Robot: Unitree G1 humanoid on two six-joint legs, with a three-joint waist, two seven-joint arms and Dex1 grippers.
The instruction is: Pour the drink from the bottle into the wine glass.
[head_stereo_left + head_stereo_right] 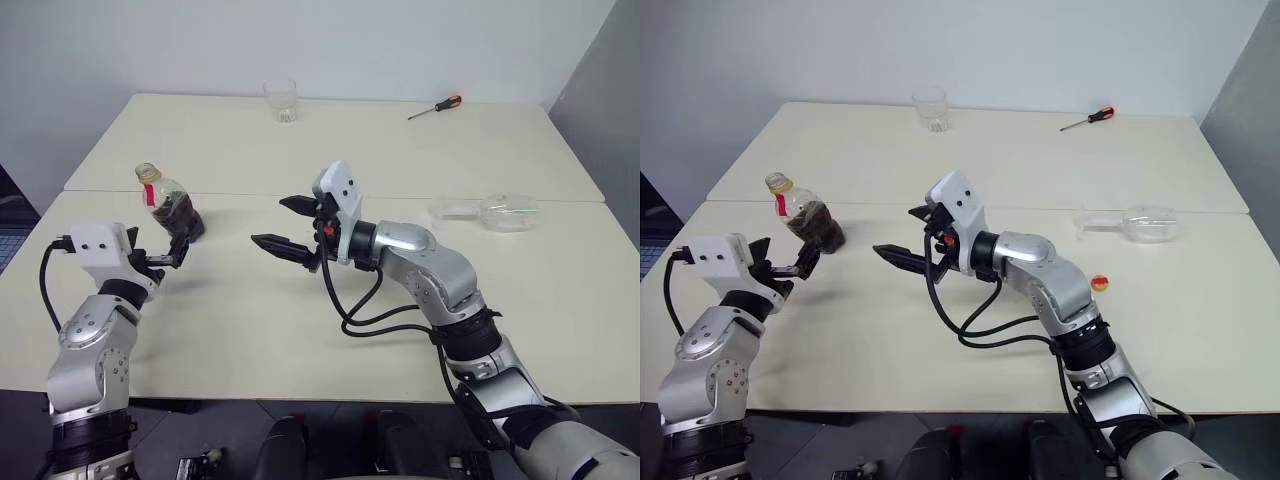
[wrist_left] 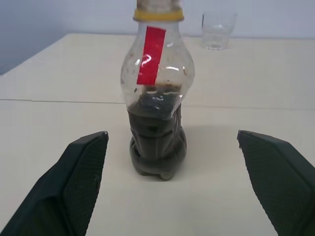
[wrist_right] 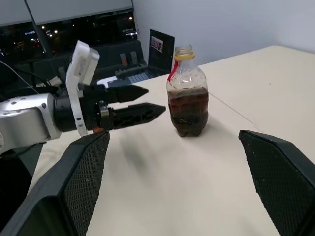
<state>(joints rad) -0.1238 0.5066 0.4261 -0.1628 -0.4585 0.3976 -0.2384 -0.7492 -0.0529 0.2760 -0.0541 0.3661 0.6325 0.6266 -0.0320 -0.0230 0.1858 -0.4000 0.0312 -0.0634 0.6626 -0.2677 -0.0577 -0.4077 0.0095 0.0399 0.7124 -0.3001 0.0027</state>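
The bottle (image 1: 172, 207) stood uncapped on the table (image 1: 300, 330), its drink low. Both grippers, left (image 1: 172, 256) and right (image 1: 285, 225), gaped empty. The glass (image 1: 495, 211) lay toppled; pouring would spill.

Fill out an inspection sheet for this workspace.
Surface: two cream tables butted together.
Job's things: bottle upright, apparently uncapped, partly filled with dark drink; wine glass lying on its side.
Clutter: tumbler, screwdriver, small yellow-red cap-like item.
End effectors: left end effector open, just short of the bottle; right end effector open, empty.
Cables: black loops hanging under the right forearm.
Surroundings: white wall.
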